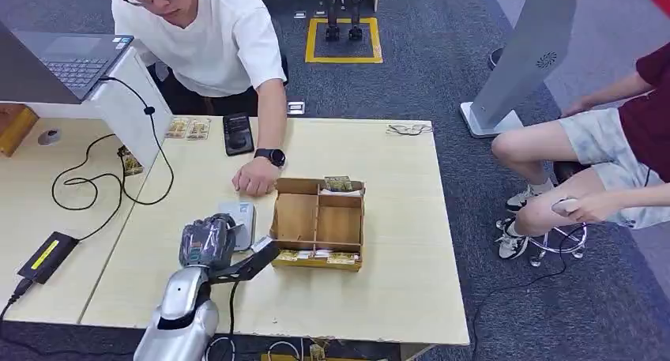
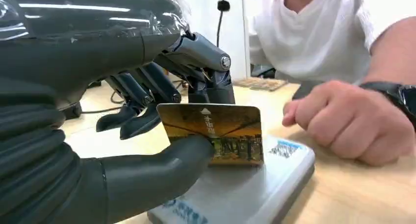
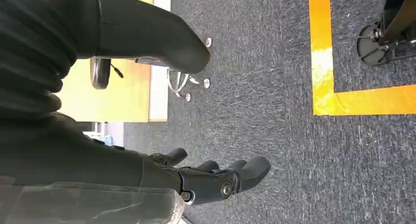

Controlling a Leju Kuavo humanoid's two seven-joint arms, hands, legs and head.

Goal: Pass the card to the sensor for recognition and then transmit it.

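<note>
Pale wood table (image 1: 395, 298) fills the middle of the head view, with grey carpet (image 1: 490, 61) around it. A person in a white shirt (image 1: 205, 29) leans over the far edge at the upper left of the frame, one fist (image 1: 254, 176) resting on the tabletop. A second person (image 1: 600, 163) sits at the right edge. A laptop (image 1: 71, 61) sits at the upper left on a raised white stand.

Near the centre is a wooden tray (image 1: 318, 222) with compartments; small cards lie along its near and far edges. Just left of it is a flat white sensor (image 1: 242, 219).

Low in the frame, the silver left arm reaches up to the left hand (image 1: 212, 245), which hangs over the sensor. In the left wrist view, that hand (image 2: 147, 116) pinches the card (image 2: 216, 134) between thumb and fingers. The card is yellow-brown, stands upright on its long edge, and its lower edge touches the top of the sensor (image 2: 255, 189). The person's fist (image 2: 353, 121) rests just beside it.

The right hand (image 3: 216, 177) hangs above the carpet, fingers spread loosely, holding nothing.
</note>
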